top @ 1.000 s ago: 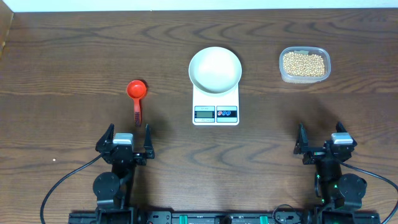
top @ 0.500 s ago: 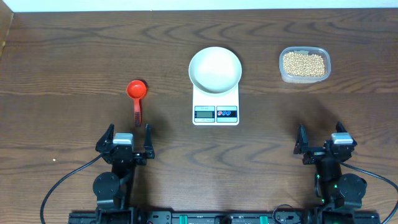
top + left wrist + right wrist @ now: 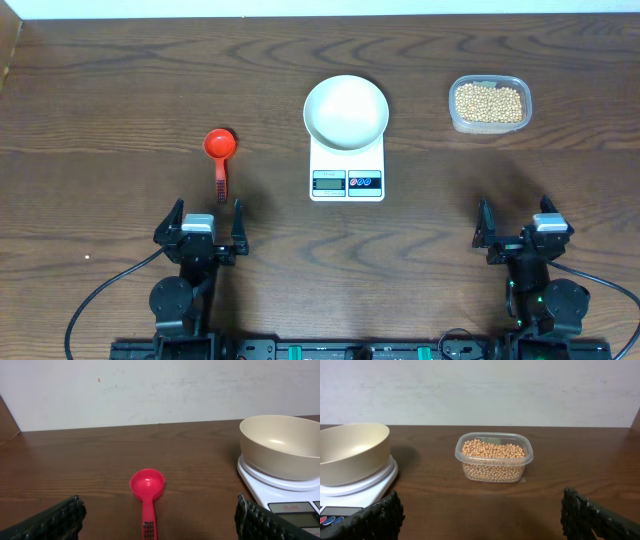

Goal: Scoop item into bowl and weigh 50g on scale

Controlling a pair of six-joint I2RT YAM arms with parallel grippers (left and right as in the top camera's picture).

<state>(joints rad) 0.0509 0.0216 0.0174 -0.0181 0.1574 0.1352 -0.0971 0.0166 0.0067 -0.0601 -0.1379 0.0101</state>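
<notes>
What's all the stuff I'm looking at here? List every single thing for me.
bowl: one, white, empty, sitting on the scale
scale: one, white, middle of the table
scoop: one, red, lying left of the scale
tub: one, clear plastic, right of the scale
beans: many, beige, inside the tub
table: one, dark brown wood
left arm: one, black, near edge, jaws open and empty
right arm: one, black, near edge, jaws open and empty

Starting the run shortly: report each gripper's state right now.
Left gripper: open, holding nothing.
Right gripper: open, holding nothing.
</notes>
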